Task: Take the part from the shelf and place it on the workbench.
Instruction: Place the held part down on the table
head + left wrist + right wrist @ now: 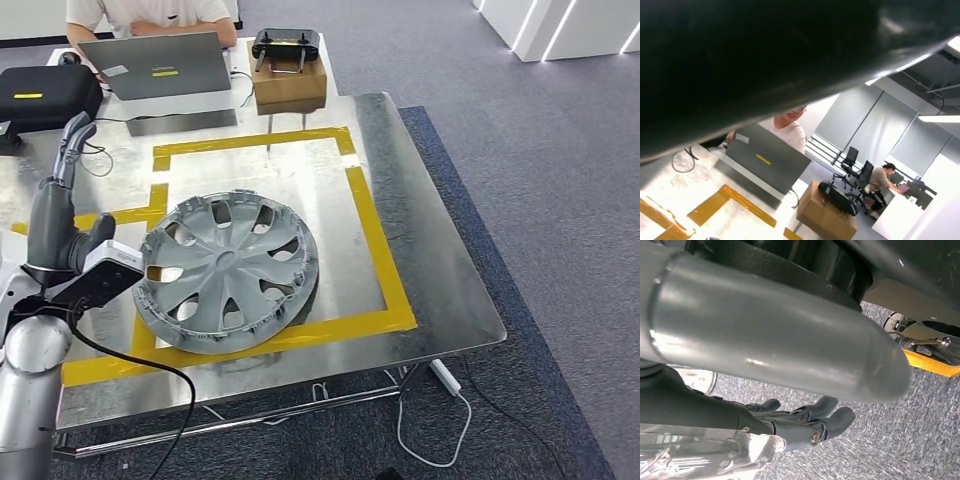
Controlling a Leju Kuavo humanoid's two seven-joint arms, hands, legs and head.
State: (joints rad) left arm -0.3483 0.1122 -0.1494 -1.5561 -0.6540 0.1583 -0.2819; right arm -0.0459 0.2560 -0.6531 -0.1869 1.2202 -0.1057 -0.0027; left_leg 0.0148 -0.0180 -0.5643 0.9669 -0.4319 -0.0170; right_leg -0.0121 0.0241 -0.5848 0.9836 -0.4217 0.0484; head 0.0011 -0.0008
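The part is a grey plastic wheel cover (226, 270). It lies flat on the shiny metal workbench (438, 270), over the front left corner of a square of yellow tape (377, 250). My left hand (64, 215) is raised just left of the cover, fingers pointing up and close together, holding nothing and not touching the cover. In the right wrist view my right hand (791, 365) hangs over grey carpet, its thick thumb and dark fingers (810, 422) stretched out with nothing in them.
A person (151, 12) sits behind an open laptop (155, 65) at the far edge. Beside it stand a cardboard box (289, 85) with a black controller on top and a black case (45, 95). A white power strip (445, 377) and cable lie on the carpet under the front right corner.
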